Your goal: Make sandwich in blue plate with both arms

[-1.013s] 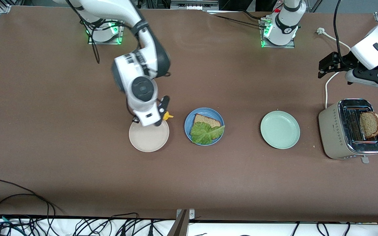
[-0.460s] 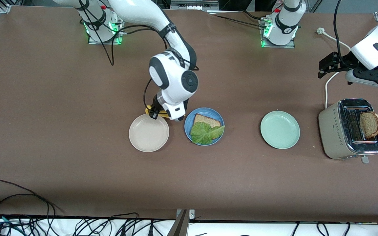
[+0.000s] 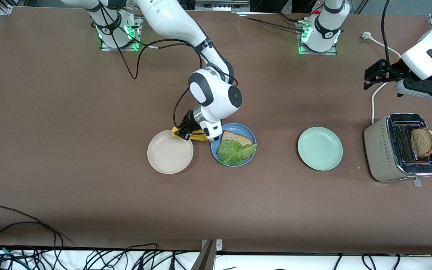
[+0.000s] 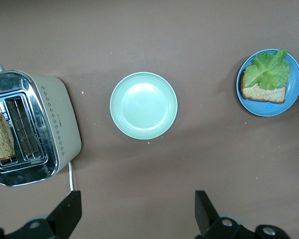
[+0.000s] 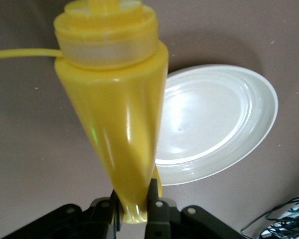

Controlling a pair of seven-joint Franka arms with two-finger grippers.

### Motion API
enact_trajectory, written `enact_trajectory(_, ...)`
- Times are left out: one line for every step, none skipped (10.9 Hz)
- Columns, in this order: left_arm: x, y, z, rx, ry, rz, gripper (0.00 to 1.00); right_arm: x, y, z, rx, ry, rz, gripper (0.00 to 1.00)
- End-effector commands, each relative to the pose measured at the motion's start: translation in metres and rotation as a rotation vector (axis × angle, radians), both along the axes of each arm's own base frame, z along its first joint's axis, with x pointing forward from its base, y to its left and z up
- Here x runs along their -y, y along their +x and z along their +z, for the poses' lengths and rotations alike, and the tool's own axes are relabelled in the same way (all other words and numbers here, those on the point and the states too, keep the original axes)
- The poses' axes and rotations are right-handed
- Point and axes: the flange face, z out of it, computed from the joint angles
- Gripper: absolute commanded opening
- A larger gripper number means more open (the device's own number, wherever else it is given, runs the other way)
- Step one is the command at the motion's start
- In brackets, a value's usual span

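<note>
Beside the blue plate, toward the right arm's end, sits a beige plate, a narrow strip of table between their rims. Over that strip hangs the right gripper, clamped on a yellow bottle. On the blue plate lie one bread slice and lettuce reaching its nearer rim. Toward the left arm's end come a mint plate, well apart, then a toaster holding bread. Above the toaster's farther edge waits the left gripper, fingers apart.

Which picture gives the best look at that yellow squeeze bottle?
The right wrist view: the yellow bottle fills it, pinched in the right claw. The front view shows only a yellow sliver under the arm, between the beige plate and blue plate. The left wrist view misses it.
</note>
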Motion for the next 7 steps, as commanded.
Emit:
enact_trajectory(0.0, 0.002, 0.006, 0.002, 0.0, -0.004, 1.0, -0.014, -0.004, 0.004, 0.045, -0.05, 0.016, 0.0)
enact_trajectory(0.0, 0.002, 0.007, 0.005, 0.0, -0.004, 1.0, -0.012, -0.002, 0.006, 0.048, -0.053, 0.011, 0.0)
enact_trajectory(-0.001, 0.002, 0.007, 0.004, 0.0, -0.003, 1.0, -0.01, 0.002, 0.01, 0.052, -0.052, 0.006, 0.0)
enact_trajectory(-0.001, 0.002, 0.007, 0.005, 0.0, -0.002, 1.0, -0.008, 0.004, 0.012, 0.055, -0.051, 0.004, 0.0)
enact_trajectory(0.0, 0.002, 0.006, 0.002, 0.0, -0.004, 1.0, -0.004, 0.009, 0.013, 0.059, -0.048, -0.002, 0.0)
enact_trajectory(0.0, 0.002, 0.007, 0.004, 0.0, -0.004, 1.0, 0.005, 0.02, 0.017, 0.068, -0.037, -0.019, 0.0)
enact_trajectory(-0.001, 0.002, 0.007, 0.004, 0.0, -0.003, 1.0, 0.014, 0.03, 0.017, 0.075, -0.017, -0.034, 0.0)
